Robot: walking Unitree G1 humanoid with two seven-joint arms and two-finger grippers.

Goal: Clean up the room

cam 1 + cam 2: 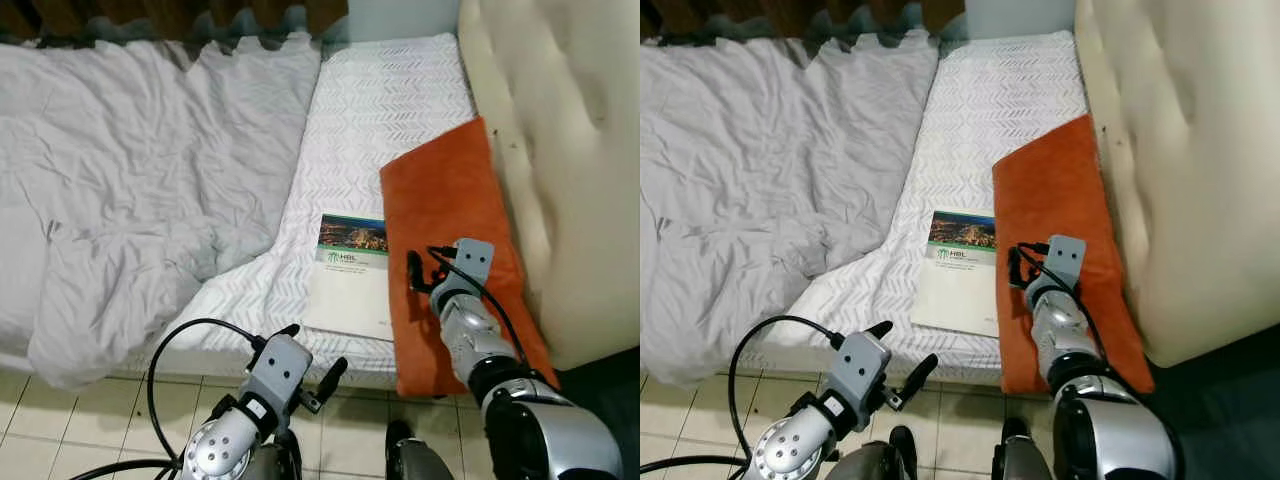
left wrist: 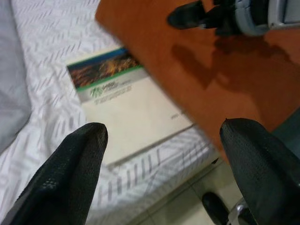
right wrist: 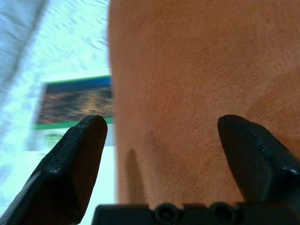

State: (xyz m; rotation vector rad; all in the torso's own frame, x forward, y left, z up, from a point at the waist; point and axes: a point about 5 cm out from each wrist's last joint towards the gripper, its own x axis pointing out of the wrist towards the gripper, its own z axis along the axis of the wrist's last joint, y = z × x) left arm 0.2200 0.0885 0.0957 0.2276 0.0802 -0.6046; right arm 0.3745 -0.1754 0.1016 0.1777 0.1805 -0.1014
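Jaws of right gripper gape wide, empty, above orange towel; left gripper likewise, near booklet.

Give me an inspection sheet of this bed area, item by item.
Surface: bed, white patterned sheet.
Job's things: orange towel along the bed's right side, hanging over the near edge; booklet flat beside it, touching.
Clutter: rumpled grey duvet on the left.
Grippers: right claw open over the towel; left claw open, near the bed's edge.
Cables: black cable looping off the left arm.
Surroundings: cream padded headboard, tiled floor.
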